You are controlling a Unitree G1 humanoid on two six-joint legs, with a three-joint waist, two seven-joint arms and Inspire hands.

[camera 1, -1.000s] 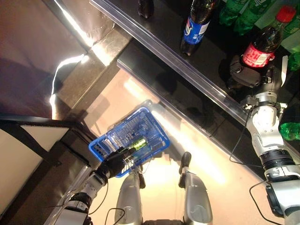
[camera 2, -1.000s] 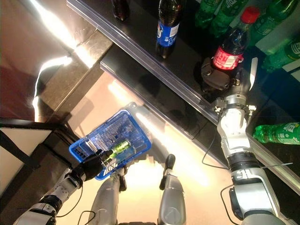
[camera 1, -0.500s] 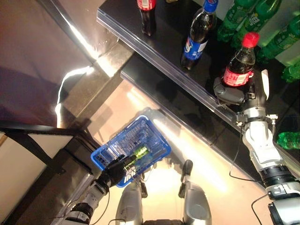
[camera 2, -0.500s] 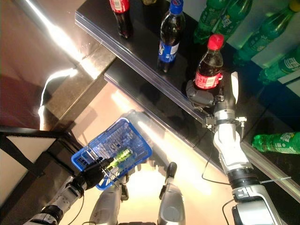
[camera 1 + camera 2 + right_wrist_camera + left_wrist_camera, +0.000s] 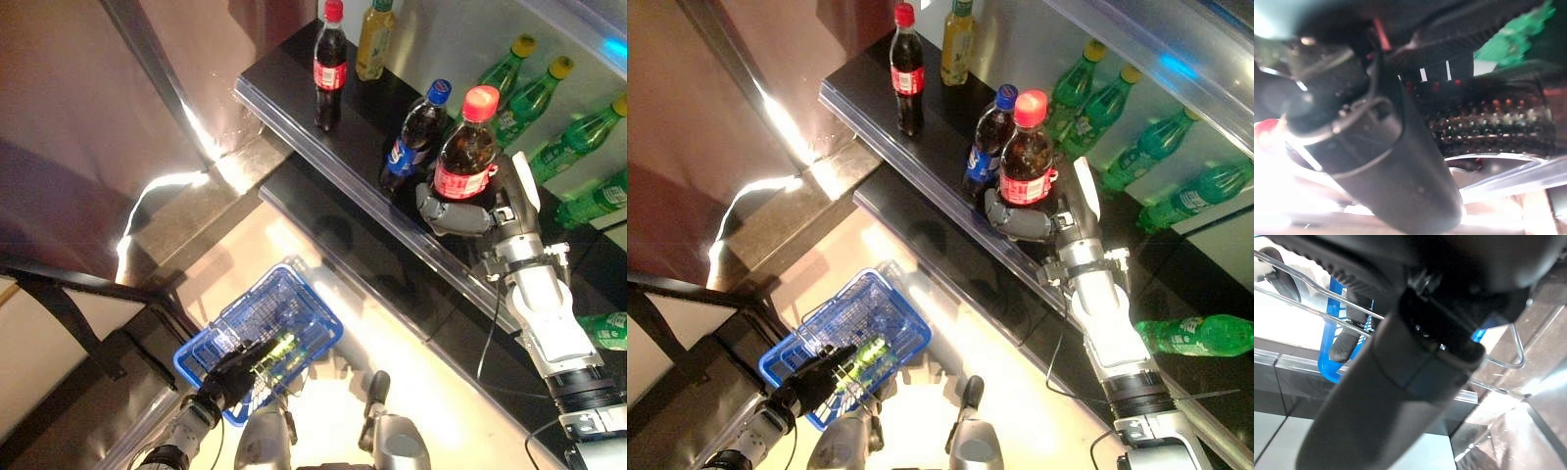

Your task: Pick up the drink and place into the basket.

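My right hand is shut on a cola bottle with a red cap and red label, held upright above the black shelf's front part, close beside a blue-labelled bottle. The right wrist view shows the bottle's dark body against the fingers. Low on the left, my left hand is curled round the wire handle of a blue plastic basket that hangs above the floor. A green bottle lies inside the basket. The left wrist view shows the basket's blue wall past the hand.
The black shelf carries a small cola bottle, a yellow drink and several upright green bottles. A green bottle lies on its side at the right. A dark ledge runs below the shelf's front.
The camera has tilted up, showing more of the shelf. My right hand has carried the cola bottle leftward, nearer the blue-labelled bottle. The left hand still holds the basket.
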